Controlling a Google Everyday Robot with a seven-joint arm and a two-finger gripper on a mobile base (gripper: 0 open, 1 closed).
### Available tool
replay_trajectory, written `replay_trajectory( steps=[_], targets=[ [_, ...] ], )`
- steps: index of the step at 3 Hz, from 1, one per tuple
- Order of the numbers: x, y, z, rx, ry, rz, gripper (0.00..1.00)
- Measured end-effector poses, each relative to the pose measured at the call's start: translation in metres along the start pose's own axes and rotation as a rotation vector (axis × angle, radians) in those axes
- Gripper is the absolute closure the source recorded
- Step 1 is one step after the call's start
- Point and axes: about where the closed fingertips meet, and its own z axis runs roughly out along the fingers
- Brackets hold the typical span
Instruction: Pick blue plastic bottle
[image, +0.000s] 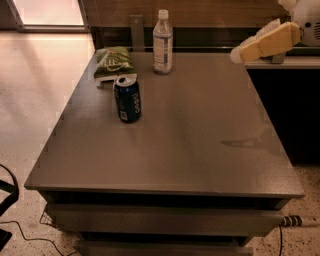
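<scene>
The blue plastic bottle (163, 42) stands upright at the far edge of the grey table (200, 130), clear with a white cap and a pale label. A dark blue drink can (127, 98) stands in front of it to the left. My gripper (239, 54) enters from the upper right, above the table's far right corner. It is well to the right of the bottle and touches nothing.
A green snack bag (114, 61) lies at the far left of the table, behind the can. A dark counter with a white ledge (280, 63) borders the table on the right. Cables (30, 232) lie on the floor at the lower left.
</scene>
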Motion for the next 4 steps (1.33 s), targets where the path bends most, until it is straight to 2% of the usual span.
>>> replay_trajectory(
  steps=[1,2,3,4],
  targets=[
    [-0.006,-0.019,0.041,0.043,-0.119,0.076,0.0],
    [-0.009,-0.034,0.075,0.07,-0.189,0.119,0.0],
    [-0.009,-0.04,0.108,0.074,-0.198,0.135,0.0],
    [-0.003,-0.048,0.16,0.046,-0.188,0.146,0.0]
  ],
)
